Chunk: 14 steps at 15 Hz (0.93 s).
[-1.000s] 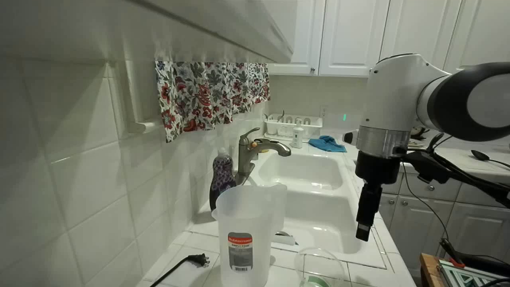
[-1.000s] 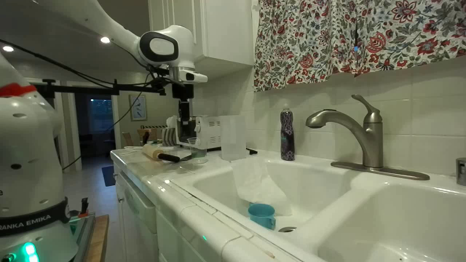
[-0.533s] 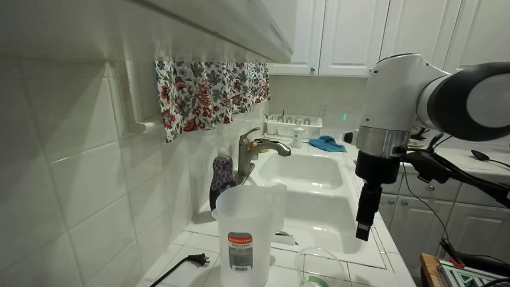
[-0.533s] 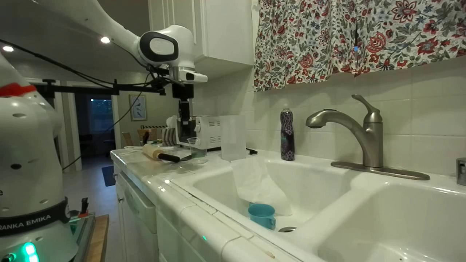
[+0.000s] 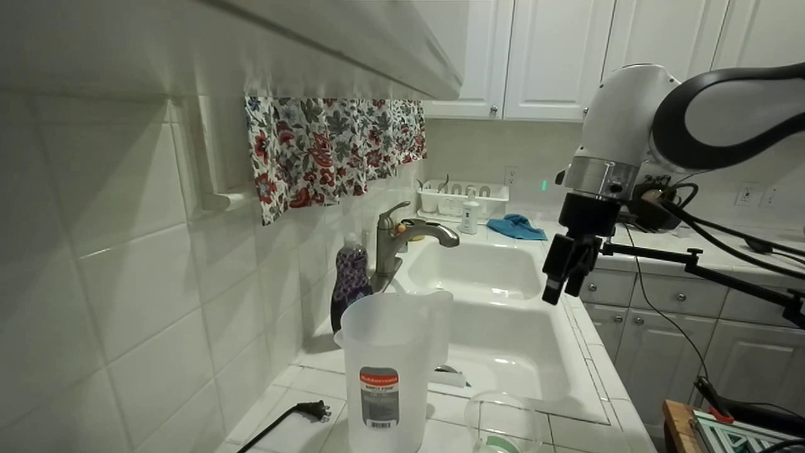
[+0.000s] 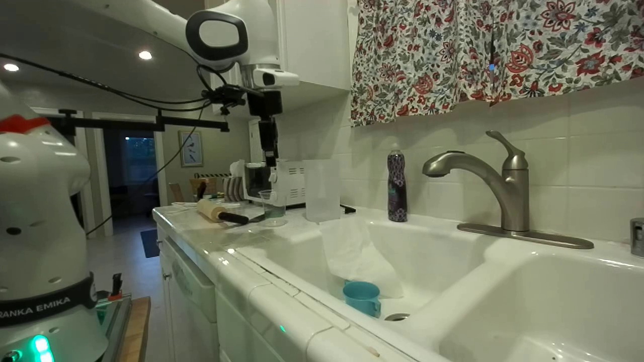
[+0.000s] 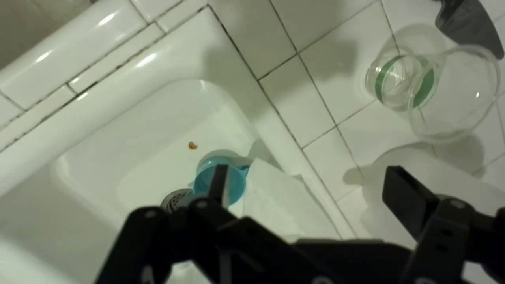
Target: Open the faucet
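Two fingers [image 7: 408,199] of the gripper [image 7: 311,191] hung wide apart; the lever-handled faucet [image 6: 514,196] showed in both exterior views, a brown speck [image 7: 192,145] in the sink [image 7: 118,130] only in the wrist view.

The arm [image 6: 136,20] is smooth white. At the left of an exterior view, its stout base [image 6: 40,251] wears a black band [image 6: 80,296] where I can read white lettering [image 6: 36,305], "RANKA EMIKA", cut off at the edge; green lights [image 6: 40,344] glow at lower left, a red strip [image 6: 22,124] runs above. A dark oval ring [image 6: 192,36] frames a white cover [image 6: 219,34]; black cables [image 6: 50,71] string across the upper left. Toward the right in an exterior view, a silvery collar [image 5: 600,176] tops the black gripper [image 5: 561,294]. In the wrist view, round screw heads [image 7: 457,204] dot its black parts.
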Each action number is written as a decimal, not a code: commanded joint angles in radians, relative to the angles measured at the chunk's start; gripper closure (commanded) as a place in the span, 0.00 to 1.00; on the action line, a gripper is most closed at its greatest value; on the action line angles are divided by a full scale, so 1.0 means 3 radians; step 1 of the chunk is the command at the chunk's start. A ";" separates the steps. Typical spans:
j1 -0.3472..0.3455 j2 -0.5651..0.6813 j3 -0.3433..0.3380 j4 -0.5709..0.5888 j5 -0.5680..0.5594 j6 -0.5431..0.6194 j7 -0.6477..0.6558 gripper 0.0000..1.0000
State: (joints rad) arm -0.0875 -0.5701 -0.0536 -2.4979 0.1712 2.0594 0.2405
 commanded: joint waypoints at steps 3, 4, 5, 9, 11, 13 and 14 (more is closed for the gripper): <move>-0.0367 -0.0039 -0.0242 0.0199 0.0055 0.0416 0.0126 0.00; -0.0442 -0.0011 -0.0288 0.0282 0.0035 0.0520 0.0133 0.00; -0.0490 0.0007 -0.0314 0.0304 0.0039 0.0660 0.0151 0.00; -0.0545 0.0174 -0.0525 0.0559 0.0119 0.1183 0.0025 0.00; -0.0571 0.0312 -0.0548 0.0686 0.0104 0.1479 0.0095 0.00; -0.0631 0.0505 -0.0532 0.0827 0.0088 0.1803 0.0240 0.00; -0.0681 0.0611 -0.0512 0.0900 0.0057 0.1911 0.0340 0.00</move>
State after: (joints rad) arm -0.2595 -0.4983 -0.2194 -2.3195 0.1768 2.5539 0.2799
